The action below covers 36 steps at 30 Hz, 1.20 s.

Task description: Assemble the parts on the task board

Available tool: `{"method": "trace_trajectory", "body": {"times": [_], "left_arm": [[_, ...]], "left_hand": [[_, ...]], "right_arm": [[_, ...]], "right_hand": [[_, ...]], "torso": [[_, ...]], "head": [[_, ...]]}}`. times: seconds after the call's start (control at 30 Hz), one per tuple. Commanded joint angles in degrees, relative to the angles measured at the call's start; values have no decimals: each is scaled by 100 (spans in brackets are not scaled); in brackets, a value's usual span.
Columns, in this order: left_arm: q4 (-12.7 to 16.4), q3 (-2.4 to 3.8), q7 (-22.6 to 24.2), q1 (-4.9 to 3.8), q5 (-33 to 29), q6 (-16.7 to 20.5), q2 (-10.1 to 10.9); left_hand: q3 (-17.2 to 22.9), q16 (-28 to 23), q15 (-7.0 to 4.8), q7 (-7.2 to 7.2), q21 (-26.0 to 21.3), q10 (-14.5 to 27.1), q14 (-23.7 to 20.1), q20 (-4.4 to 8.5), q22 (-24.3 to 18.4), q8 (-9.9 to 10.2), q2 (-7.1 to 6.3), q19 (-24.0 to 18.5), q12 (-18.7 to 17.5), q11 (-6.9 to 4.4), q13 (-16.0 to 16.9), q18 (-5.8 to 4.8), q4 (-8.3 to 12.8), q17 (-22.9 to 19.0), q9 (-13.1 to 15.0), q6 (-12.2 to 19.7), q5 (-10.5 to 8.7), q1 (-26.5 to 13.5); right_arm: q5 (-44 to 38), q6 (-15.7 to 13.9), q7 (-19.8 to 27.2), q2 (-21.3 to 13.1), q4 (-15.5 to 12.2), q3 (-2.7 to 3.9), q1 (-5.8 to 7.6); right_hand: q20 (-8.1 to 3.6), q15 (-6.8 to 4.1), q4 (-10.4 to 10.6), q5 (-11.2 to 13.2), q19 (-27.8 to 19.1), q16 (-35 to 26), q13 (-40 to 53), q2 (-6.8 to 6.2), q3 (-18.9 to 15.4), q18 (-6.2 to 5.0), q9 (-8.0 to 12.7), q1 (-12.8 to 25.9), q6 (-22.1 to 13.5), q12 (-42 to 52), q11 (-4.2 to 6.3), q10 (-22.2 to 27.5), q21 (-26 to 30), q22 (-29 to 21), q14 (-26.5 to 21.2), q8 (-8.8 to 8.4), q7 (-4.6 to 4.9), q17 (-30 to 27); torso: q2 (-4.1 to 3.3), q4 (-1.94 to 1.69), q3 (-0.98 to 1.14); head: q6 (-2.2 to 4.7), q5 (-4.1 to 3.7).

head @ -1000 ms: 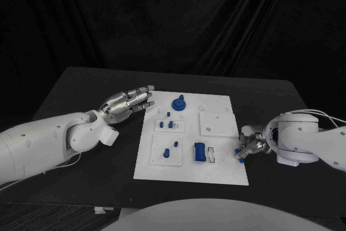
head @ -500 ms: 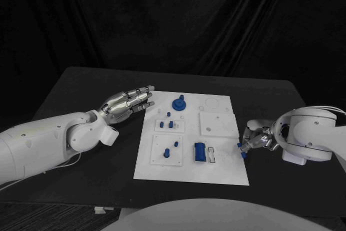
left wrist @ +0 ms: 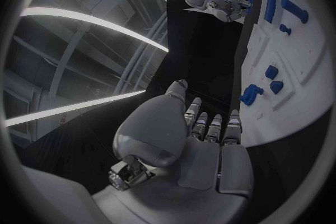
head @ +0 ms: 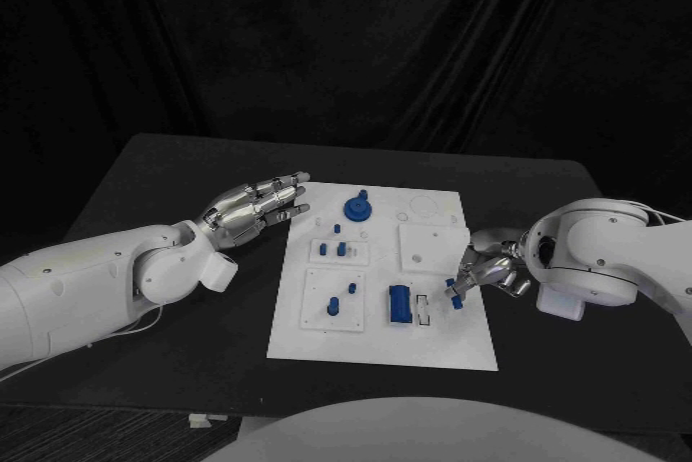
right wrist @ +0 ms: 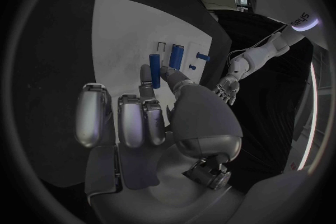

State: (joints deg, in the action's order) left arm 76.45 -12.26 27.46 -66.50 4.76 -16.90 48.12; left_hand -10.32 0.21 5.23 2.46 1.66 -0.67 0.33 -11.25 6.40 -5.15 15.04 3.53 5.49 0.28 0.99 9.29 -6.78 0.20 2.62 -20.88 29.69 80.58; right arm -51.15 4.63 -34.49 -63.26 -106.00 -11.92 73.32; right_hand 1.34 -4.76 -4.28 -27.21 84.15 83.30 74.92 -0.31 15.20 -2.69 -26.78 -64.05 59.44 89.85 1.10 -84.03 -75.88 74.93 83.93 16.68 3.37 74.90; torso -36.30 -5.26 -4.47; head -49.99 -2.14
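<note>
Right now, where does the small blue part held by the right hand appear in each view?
Head view: the blue part sits at the right hand fingertips, over the task board right side.
Left wrist view: a blue speck by the distant right hand.
Right wrist view: pinched upright.
Shared landmark: the blue block.

Bare board [head: 433, 244] beside standing parts [head: 335, 305]

White task board [head: 387, 342] on a black worktop [head: 173, 182], its parts [head: 397, 304] all plain blue. Both hands, left [head: 257, 206] and right [head: 490, 269], are silver on white arms [head: 87, 282].
</note>
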Motion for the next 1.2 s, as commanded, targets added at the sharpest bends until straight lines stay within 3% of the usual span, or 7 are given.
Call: {"method": "trace_trajectory", "body": {"times": [0.03,0.1,0.47,0.8,1.03,1.2], "left_arm": [[24,5,45,10,-12,-99,10],[27,5,45,10,-12,-101,14],[25,5,39,10,-12,-136,-5],[27,5,33,11,-12,-143,3],[27,5,25,11,-12,-148,6],[22,5,4,11,-12,-158,6]], "left_hand": [[-2,16,48,31,10,-7,10,-26,-5,-39,-22,22,24,32,9,71,36,3,8,-1,35,-33],[-2,16,48,32,10,-7,10,-26,-4,-40,-26,24,26,33,9,71,46,3,8,-2,48,-34],[4,15,48,34,9,-7,9,-27,-12,-41,-29,23,21,35,8,71,73,2,7,6,86,-32],[7,15,49,34,9,-7,8,-27,-12,-41,-27,24,22,36,8,70,81,2,7,8,95,-31],[16,16,50,35,9,-6,9,-27,-15,-43,-19,23,22,37,8,70,97,3,7,5,110,-28],[16,16,50,35,9,-6,9,-27,-15,-43,-19,23,22,37,8,70,97,3,7,5,110,-28]], "right_arm": [[416,-83,-88,70,66,-1,-89],[493,-111,-76,132,118,-1,-144],[643,-272,-30,434,405,-1,-438],[608,-426,15,542,500,-2,-510],[582,-430,27,576,508,-2,-520],[577,-416,42,581,493,-2,-522]], "right_hand": [[26,7,-590,35,109,14,1508,12,638,-46,12,62,-47,15,-12,-597,-25,1092,395,-32,-4,286],[26,6,-571,48,109,15,1508,12,639,-45,15,93,-55,15,-11,-597,-27,1092,395,-37,-5,287],[27,10,-418,261,86,6,1508,26,653,-58,49,295,-135,15,-17,-597,32,1073,388,-84,1,259],[31,12,-354,383,48,-8,1508,19,652,-79,59,364,-148,15,-17,-597,128,1044,382,-88,1,232],[36,17,-204,736,34,-21,1508,-6,622,-84,83,493,-179,15,-24,-597,159,1035,376,-104,7,201],[38,18,-146,829,28,-32,1508,-15,613,-88,94,532,-185,15,-26,-597,175,1030,372,-110,10,179]], "torso": [[-9,-12,-2],[-2,2,-1],[0,5,0],[-8,-3,1],[-2,-3,1],[-3,-1,-1]], "head": [[-1,2],[-1,6],[-1,-8],[-1,-5],[-1,-2],[-1,7]]}}
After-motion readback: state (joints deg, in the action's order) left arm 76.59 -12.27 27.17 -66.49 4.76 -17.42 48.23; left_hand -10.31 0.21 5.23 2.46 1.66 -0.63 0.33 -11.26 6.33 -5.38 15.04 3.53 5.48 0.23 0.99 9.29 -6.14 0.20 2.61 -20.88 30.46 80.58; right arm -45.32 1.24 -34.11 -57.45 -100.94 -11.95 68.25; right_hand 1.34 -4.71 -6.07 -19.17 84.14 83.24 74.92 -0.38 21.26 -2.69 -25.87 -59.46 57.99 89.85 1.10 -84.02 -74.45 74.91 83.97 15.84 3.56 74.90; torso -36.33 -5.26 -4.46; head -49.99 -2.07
